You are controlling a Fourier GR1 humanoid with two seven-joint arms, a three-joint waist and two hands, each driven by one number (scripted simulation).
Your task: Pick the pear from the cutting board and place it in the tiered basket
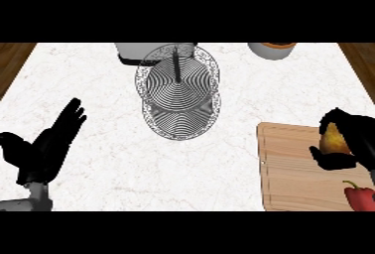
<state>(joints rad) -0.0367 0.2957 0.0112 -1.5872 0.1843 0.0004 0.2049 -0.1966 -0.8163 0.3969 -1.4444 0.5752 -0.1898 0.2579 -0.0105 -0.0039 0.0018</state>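
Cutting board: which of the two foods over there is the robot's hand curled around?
The yellow-brown pear, with the right hand curled round it. The red pepper lies untouched at the cutting board's near right corner.

Basket ahead of me, board at my right.
The tiered basket [178, 94] stands on the counter [95, 79], centred toward the far edge; the cutting board [300, 168] lies near right, the pear [336, 140] at its far end in my right hand [353, 144], a pepper [359, 194] on its near corner.
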